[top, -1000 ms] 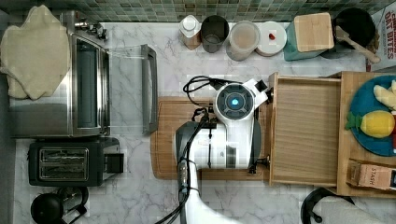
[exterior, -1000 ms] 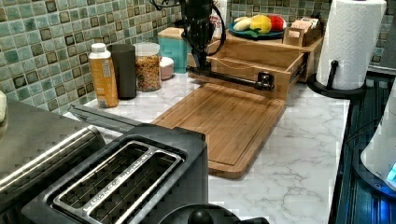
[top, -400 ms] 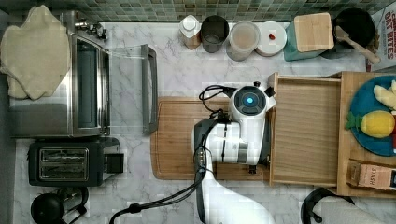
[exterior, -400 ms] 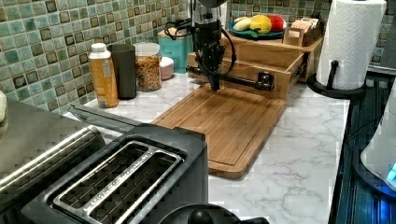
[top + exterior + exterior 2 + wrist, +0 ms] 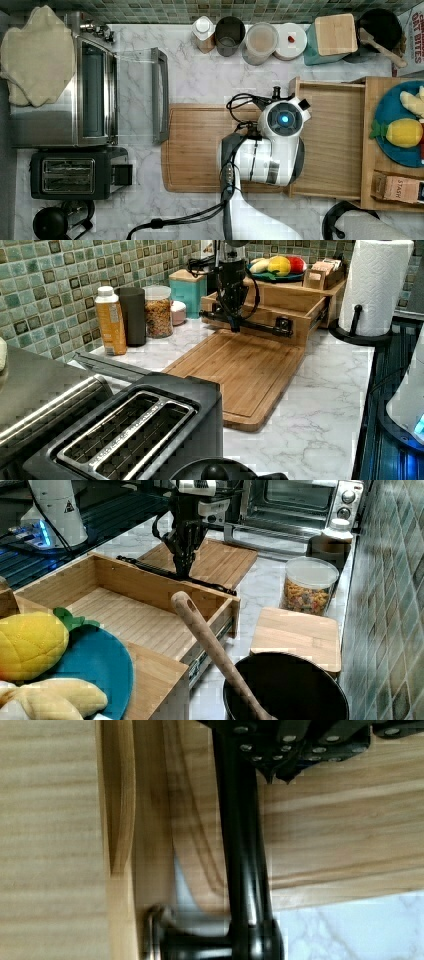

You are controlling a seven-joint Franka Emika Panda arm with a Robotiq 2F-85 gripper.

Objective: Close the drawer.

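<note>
The drawer stands pulled out of the light wooden cabinet, with its bare bottom showing. A black bar handle runs along its front and also crosses the wrist view. My gripper hangs upright over the drawer's front edge. Its fingers point down, shut, with the tip right at the handle on the cutting-board side. Nothing is held.
A bamboo cutting board lies flat in front of the drawer. A toaster oven with its door open and a toaster sit on the top view's left. Jars line the tiled wall. A paper towel stand is beside the cabinet.
My gripper has moved toward the drawer front and come down to handle height. The drawer itself has hardly shifted.
</note>
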